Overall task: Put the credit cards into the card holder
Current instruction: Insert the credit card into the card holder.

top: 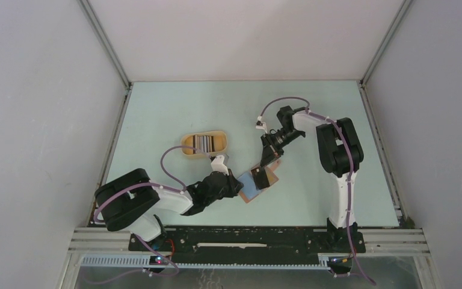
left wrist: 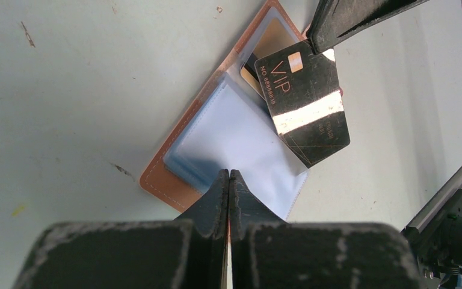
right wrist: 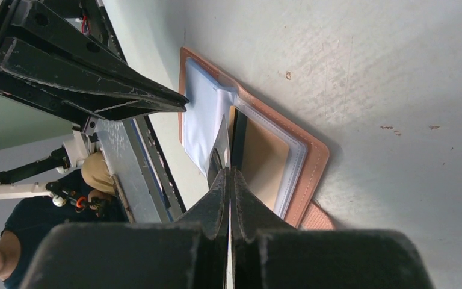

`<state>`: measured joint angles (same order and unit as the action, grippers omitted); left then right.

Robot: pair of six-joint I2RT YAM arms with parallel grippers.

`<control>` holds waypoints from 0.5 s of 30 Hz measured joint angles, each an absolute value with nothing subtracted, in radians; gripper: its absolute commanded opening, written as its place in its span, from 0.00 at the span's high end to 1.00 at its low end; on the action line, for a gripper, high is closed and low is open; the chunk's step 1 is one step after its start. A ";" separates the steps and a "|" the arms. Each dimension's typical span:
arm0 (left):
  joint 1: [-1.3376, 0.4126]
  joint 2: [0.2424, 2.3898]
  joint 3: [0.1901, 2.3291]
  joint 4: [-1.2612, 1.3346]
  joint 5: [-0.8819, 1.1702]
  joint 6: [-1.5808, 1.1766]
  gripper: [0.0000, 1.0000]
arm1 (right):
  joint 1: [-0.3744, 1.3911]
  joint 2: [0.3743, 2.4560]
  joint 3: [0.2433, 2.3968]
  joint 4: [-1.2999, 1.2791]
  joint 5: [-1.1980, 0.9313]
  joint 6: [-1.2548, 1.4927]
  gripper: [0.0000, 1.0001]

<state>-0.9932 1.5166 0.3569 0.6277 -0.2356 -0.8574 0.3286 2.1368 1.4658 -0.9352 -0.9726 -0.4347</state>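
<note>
- The right gripper (right wrist: 228, 171) pinches 1 black credit card (left wrist: 307, 102), its corner at the pocket of the card holder (left wrist: 177, 180), mid-table (top: 174, 108).
- The left gripper (left wrist: 229, 174), jaws closed, pins the holder's sleeve.
- Best approach: align the card with the slot and slide slowly.

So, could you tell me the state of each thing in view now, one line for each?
card holder: lying open, inside facing up.
black card: gripped at one corner, tilted over the open holder; whether its edge is in a pocket is unclear.
left pincer: shut, tips at the card holder's edge.
right pincer: shut on the black card.
yellow tray: holds several cards.
</note>
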 measured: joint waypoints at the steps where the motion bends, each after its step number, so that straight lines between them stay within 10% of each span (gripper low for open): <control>1: -0.993 1.516 0.357 0.628 -0.236 -0.857 1.00 | 0.329 2.139 1.467 -0.938 -0.968 -0.435 1.00; 15: -0.993 1.516 0.357 0.627 -0.236 -0.857 1.00 | 0.362 2.164 1.496 -0.970 -0.928 -0.436 1.00</control>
